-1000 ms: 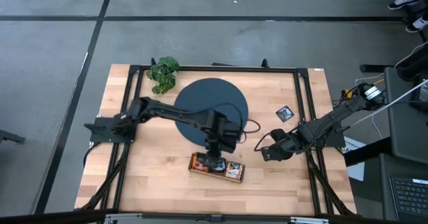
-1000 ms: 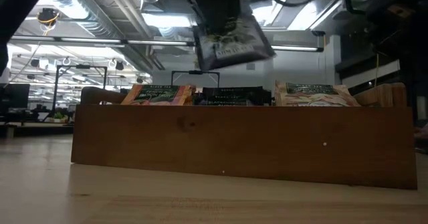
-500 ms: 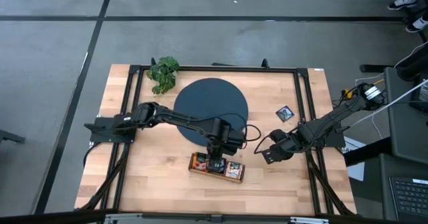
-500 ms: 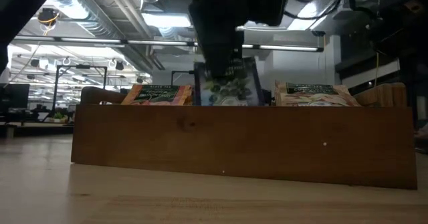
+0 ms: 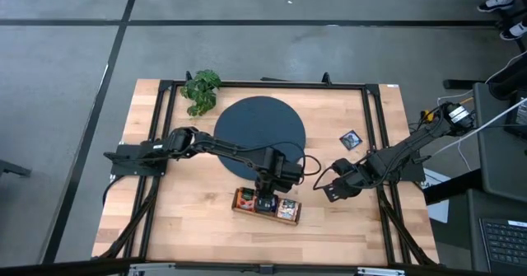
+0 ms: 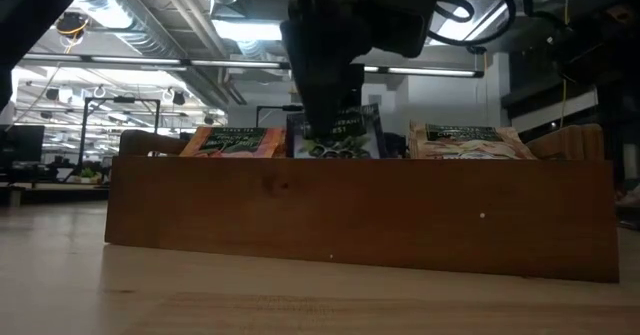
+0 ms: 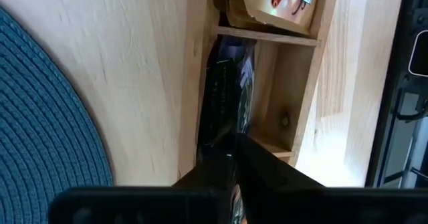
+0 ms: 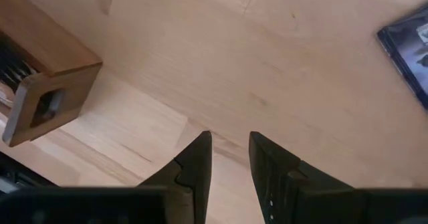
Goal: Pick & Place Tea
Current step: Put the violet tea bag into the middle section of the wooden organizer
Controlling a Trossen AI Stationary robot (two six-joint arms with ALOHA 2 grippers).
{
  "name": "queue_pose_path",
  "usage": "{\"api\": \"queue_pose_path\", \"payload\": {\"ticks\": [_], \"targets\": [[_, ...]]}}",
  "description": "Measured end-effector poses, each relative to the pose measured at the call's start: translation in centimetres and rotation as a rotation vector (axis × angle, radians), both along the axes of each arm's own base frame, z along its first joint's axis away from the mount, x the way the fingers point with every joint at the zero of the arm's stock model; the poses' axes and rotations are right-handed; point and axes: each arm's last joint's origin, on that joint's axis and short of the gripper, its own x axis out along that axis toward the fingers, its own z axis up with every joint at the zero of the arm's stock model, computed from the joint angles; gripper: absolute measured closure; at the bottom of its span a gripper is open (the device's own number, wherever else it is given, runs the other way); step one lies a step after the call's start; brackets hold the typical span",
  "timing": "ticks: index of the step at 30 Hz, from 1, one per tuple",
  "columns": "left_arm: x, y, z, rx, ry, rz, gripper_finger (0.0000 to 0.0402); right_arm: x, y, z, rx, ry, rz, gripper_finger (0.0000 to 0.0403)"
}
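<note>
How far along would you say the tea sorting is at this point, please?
Done: orange sachets and pale sachets stand in the end compartments of the tray. In hand: the left gripper lowers a dark sachet into the middle compartment. Left: one dark sachet on the table beyond the open, empty right gripper.

One tray [image 5: 267, 212], one mat [image 5: 247, 119], one plant [image 5: 201, 90]

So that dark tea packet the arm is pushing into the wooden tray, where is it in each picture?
High view: hidden under the left gripper, mid-tray.
Low view: dark sachet sticking up behind the tray wall, centre.
Left wrist view: edge-on in the middle compartment.
Right wrist view: not in it.
Shared landmark: the wooden tray.
</note>
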Motion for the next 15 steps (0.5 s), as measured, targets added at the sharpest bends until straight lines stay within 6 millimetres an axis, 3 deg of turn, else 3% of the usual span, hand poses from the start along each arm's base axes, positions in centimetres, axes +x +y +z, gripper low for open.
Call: {"api": "queue_pose_path", "payload": {"ticks": [9, 15], "targets": [[0.0, 0.3, 0.2, -0.006, -0.003, 0.006, 0.0316, 0.1, 0.0, 0.0, -0.024, -0.017, 0.018, 0.0301], [-0.5, 1.8, 2.7, 0.041, -0.055, 0.094, 0.0289, 0.1, -0.1, 0.0, -0.034, -0.022, 0.037, 0.0301]]}}
